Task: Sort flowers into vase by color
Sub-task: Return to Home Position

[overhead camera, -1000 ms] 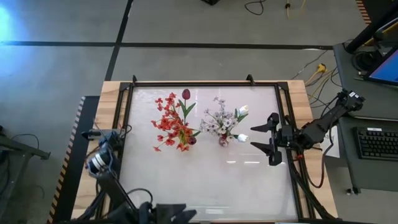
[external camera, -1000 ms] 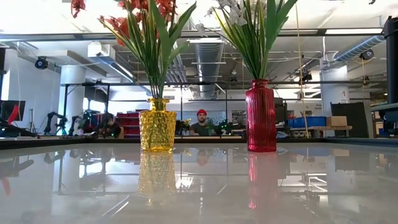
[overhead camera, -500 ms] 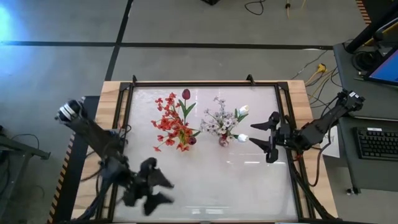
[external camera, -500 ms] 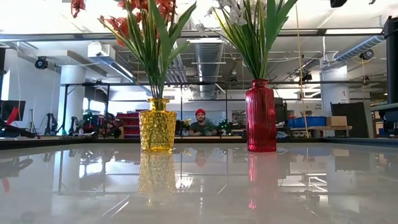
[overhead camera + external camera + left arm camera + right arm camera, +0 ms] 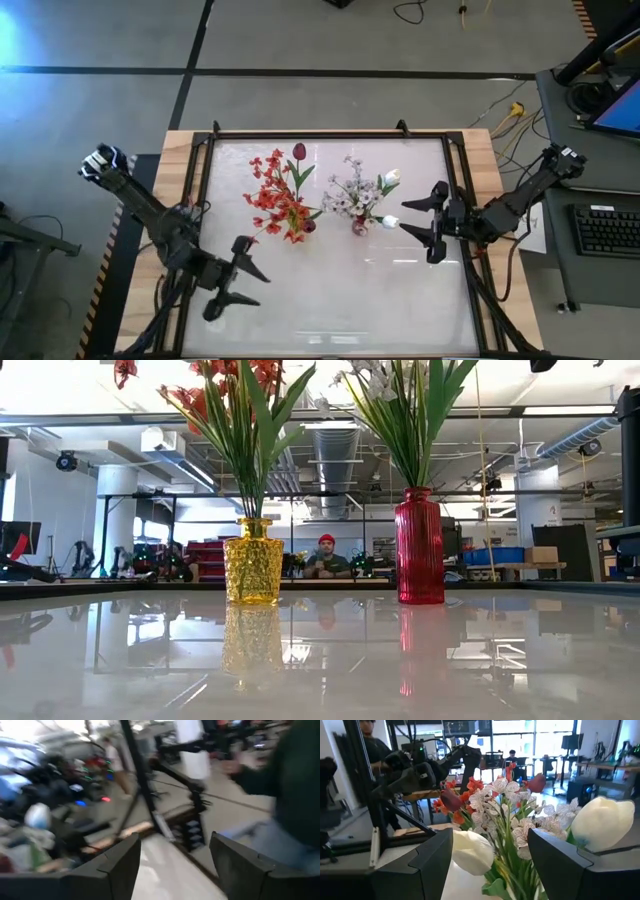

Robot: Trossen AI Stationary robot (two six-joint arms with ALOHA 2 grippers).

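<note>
Red and orange flowers stand with their stems in a yellow vase. White flowers stand in a red vase to its right. One white tulip bud leans out toward my right gripper. That gripper is open and points level at the bunch from the table's right. In the right wrist view the bud shows between its fingers, apart from them. My left gripper hovers open over the near left of the table with nothing in it.
Black rails frame the glossy tabletop, whose near half is bare. A keyboard sits on a desk to the right. A person sits in the room far behind the vases.
My left arm has unfolded from the table's near left corner, its elbow swinging out past the left edge. Its gripper has moved from the near edge toward the far edge, rolled over, and now points level toward the right. The vases and flowers have not moved.
</note>
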